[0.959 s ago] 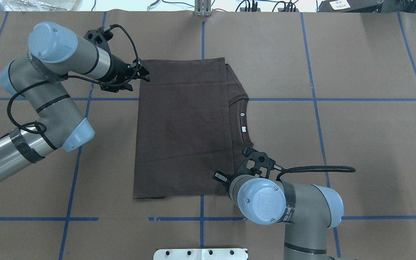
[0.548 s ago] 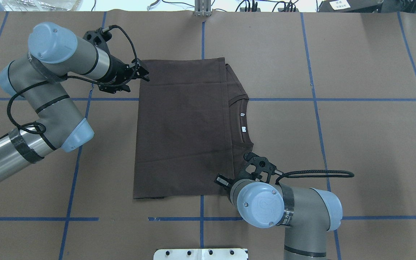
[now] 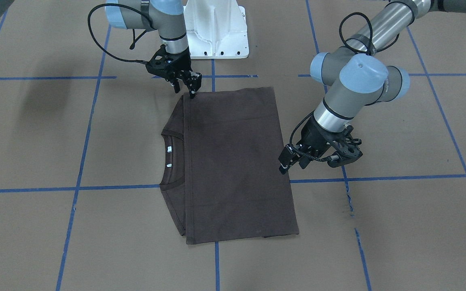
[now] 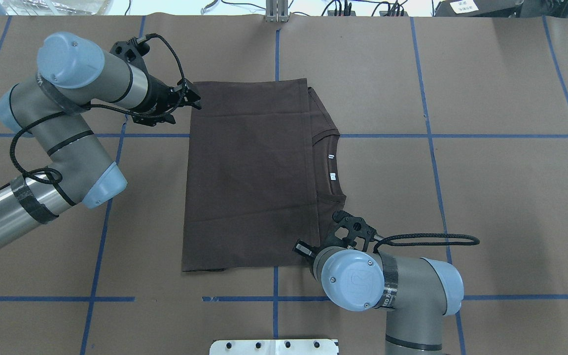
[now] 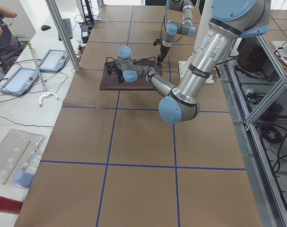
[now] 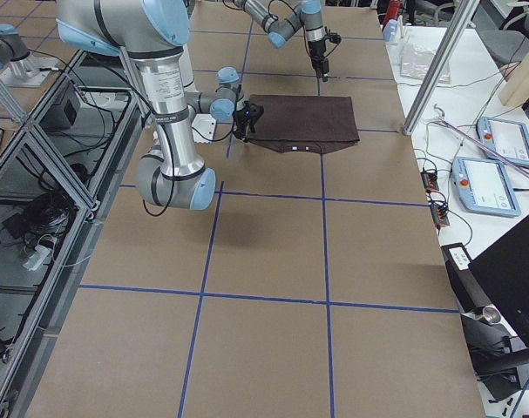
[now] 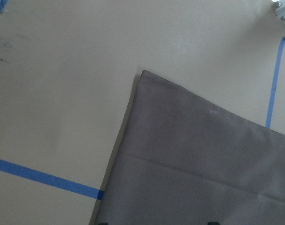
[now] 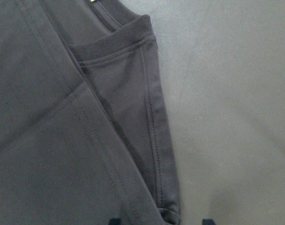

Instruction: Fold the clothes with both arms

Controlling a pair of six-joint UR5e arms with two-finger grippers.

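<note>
The dark brown T-shirt (image 4: 249, 172) lies folded flat into a rectangle on the brown table, and also shows in the front-facing view (image 3: 233, 161). Its ribbed collar (image 4: 331, 167) with white labels pokes out on the right side. My left gripper (image 4: 185, 109) is open and empty, hovering just off the shirt's far left corner; its wrist view shows that corner (image 7: 144, 72). My right gripper (image 3: 184, 89) is open and empty, its fingers pointing down over the shirt's near right corner. Its wrist view shows the folded shoulder edge (image 8: 156, 140).
Blue tape lines (image 4: 427, 135) grid the table. The white pedestal base (image 3: 217, 28) stands at the robot's edge of the table. Tablets (image 5: 20, 80) and cables lie on a side bench beyond the far edge, with a metal pole (image 5: 63, 33) and a person nearby.
The left gripper has barely moved, staying by the shirt's corner. The right arm has shifted a little toward the robot's edge of the table. The shirt has not moved.
</note>
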